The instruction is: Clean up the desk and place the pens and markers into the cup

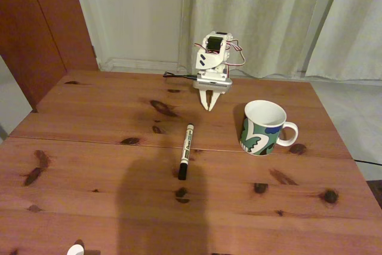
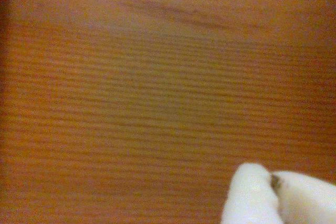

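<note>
A slim marker [image 1: 185, 151] with a pale barrel and black cap lies on the reddish-brown desk [image 1: 89, 165], pointing roughly toward the camera. To its right stands the cup [image 1: 263, 128], a white mug with a green and blue pattern, handle on the right. My white gripper [image 1: 209, 107] hangs at the far side of the desk, tips down and close to the wood, behind the marker and left of the cup. Its fingertips [image 2: 252, 192] touch each other in the wrist view, holding nothing. Blurred wood grain [image 2: 157, 93] lies under them.
Dark knots dot the wood and a seam line [image 1: 71, 140] runs across it. Pale curtains [image 1: 268, 16] and a wall stand behind the arm. A small white object [image 1: 75, 250] sits at the near edge. A soft shadow [image 1: 158, 207] falls on the front middle.
</note>
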`<control>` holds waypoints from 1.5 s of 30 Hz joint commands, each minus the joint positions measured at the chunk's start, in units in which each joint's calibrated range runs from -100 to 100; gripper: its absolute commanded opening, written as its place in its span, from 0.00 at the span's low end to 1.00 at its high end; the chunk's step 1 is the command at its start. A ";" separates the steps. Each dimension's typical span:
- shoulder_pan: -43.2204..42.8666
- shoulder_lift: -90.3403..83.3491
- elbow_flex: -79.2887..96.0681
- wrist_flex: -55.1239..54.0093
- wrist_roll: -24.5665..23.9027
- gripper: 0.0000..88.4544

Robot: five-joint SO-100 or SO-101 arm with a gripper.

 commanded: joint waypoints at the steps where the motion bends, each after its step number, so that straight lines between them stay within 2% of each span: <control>1: -0.03 -0.14 0.49 0.86 -0.25 0.01; 45: -0.51 -0.14 0.49 0.86 0.12 0.01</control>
